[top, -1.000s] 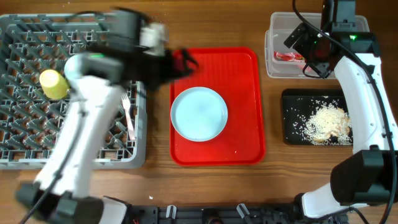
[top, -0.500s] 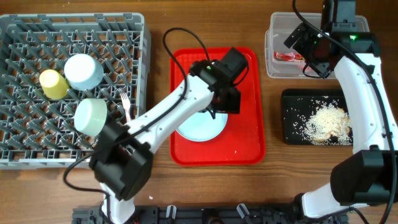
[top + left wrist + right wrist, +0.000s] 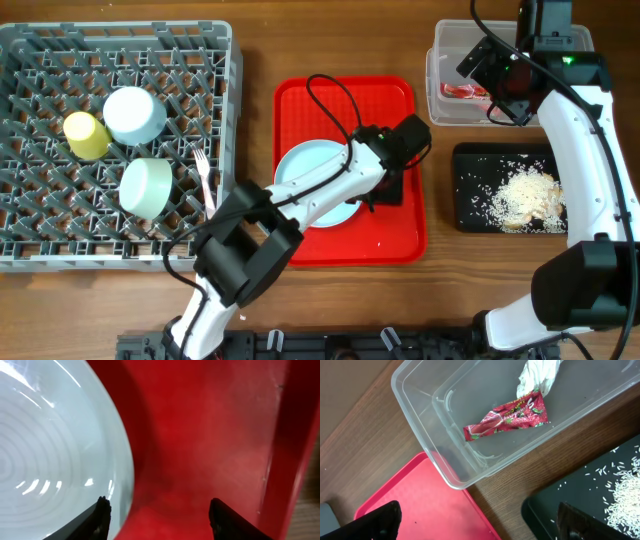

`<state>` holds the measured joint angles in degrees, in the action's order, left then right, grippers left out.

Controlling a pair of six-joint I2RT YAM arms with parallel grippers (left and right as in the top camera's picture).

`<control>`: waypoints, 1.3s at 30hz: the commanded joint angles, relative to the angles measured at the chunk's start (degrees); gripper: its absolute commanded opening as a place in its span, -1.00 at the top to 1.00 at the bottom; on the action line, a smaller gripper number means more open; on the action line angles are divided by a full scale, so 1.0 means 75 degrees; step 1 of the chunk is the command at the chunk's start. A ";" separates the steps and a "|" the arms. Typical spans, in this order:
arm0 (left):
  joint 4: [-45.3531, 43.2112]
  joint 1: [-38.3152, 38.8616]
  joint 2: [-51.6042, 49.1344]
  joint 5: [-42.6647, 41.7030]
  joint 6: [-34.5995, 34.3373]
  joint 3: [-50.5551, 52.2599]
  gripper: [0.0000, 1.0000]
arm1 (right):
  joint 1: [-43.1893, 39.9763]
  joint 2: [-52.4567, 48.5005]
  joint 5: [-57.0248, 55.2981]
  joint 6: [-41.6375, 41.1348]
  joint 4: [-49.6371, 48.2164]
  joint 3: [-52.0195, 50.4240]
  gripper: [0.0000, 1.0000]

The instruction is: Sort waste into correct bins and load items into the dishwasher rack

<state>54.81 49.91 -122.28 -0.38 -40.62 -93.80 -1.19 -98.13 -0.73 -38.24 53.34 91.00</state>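
Overhead: my left gripper (image 3: 393,186) hangs low over the red tray (image 3: 395,235), just right of the plate (image 3: 310,185) at the tray's middle. Left of the tray, the rack (image 3: 100,258) holds the bowls (image 3: 135,115), cup (image 3: 86,135) and fork (image 3: 205,175). Right of it sit the tub (image 3: 436,100) and black tray (image 3: 465,155).

Left wrist: my jaws are spread and empty, one finger (image 3: 102,516) just beside the plate's rim.

Right wrist: my right gripper (image 3: 477,522) is spread and empty, off the tray's far right corner. The wrapper (image 3: 507,420) and napkin (image 3: 537,375) lie in the tub, and the rice (image 3: 625,490) in the black tray.

I judge the plate to be the last item. Next I must straddle its rim, pinch, lift, and carry it leftward to the rack.
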 commanded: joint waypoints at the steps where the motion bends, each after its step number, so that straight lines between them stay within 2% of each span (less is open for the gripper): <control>1: 0.0006 -0.0012 -0.0070 0.0609 -0.0108 0.0020 -0.21 | 0.0026 0.0128 -0.0189 0.0093 -0.0020 0.0035 -1.00; 12: -0.0286 0.0251 -0.0070 0.0664 -0.0114 0.0624 0.14 | 0.0026 0.0128 -0.0189 0.0096 -0.0020 0.0035 -0.99; 15: -0.0522 0.0254 -0.0070 0.0667 -0.0114 0.0769 0.38 | 0.0026 0.0128 -0.0189 0.0096 -0.0020 0.0035 -0.99; 19: -0.0662 0.0254 -0.0070 0.0667 -0.0111 0.0880 0.45 | 0.0026 0.0128 -0.0189 0.0090 -0.0020 0.0035 -1.00; 21: -0.0685 0.0254 -0.0070 0.0667 -0.0111 0.0880 0.58 | 0.0026 0.0128 -0.0189 0.0096 -0.0020 0.0035 -0.99; 22: -0.0691 0.0254 -0.0070 0.0667 -0.0111 0.0880 0.71 | 0.0026 0.0128 -0.0189 0.0093 -0.0020 0.0035 -0.99; 25: -0.0691 0.0254 -0.0070 0.0667 -0.0111 0.0880 0.89 | 0.0026 0.0128 -0.0189 0.0093 -0.0020 0.0035 -1.00; 33: -0.0396 0.0245 0.0128 0.0603 -0.0108 0.0682 0.92 | 0.0026 0.0128 -0.0189 0.0093 -0.0020 0.0035 -0.99; 39: -0.0329 -0.0052 0.1288 0.0606 -0.0087 0.0589 0.92 | 0.0026 0.0128 -0.0189 0.0093 -0.0020 0.0035 -0.99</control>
<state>52.40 51.51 -120.03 4.62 -41.06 -88.55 -1.19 -98.13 -0.71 -38.24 53.34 91.00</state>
